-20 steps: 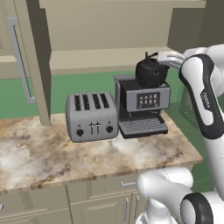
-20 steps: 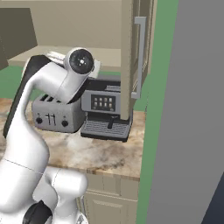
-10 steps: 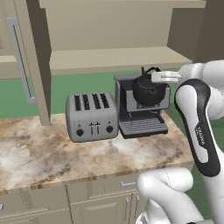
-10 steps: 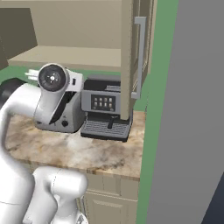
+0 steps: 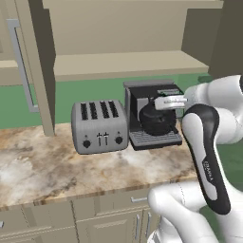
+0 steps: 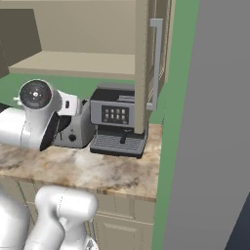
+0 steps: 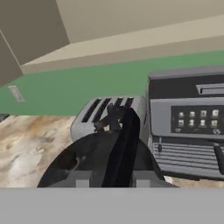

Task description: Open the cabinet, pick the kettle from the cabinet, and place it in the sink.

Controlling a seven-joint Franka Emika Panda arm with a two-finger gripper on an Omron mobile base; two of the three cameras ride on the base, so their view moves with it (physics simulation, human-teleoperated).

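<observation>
The black kettle [image 5: 155,119] hangs in the air in front of the coffee machine [image 5: 153,93], just above the counter. My gripper [image 5: 160,105] is shut on its arched handle [image 7: 124,140] from the front. In the hand view the round kettle body [image 7: 94,164] lies right under my gripper [image 7: 113,180]. The beige cabinet [image 5: 124,61] stands open above, its left door [image 5: 40,66] swung out and its shelf bare. Its right door [image 6: 142,63] with a silver bar handle [image 6: 156,63] is swung out too. The sink is out of view.
A silver four-slot toaster [image 5: 99,126] stands left of the coffee machine on the marble counter [image 5: 57,166]. My arm's elbow [image 6: 36,97] hangs low over the counter's left part. A tall grey wall [image 6: 215,122] bounds the right side.
The arm has come down and carried the kettle from level with the coffee machine's top to in front of its face. The grip on the handle is unchanged.
</observation>
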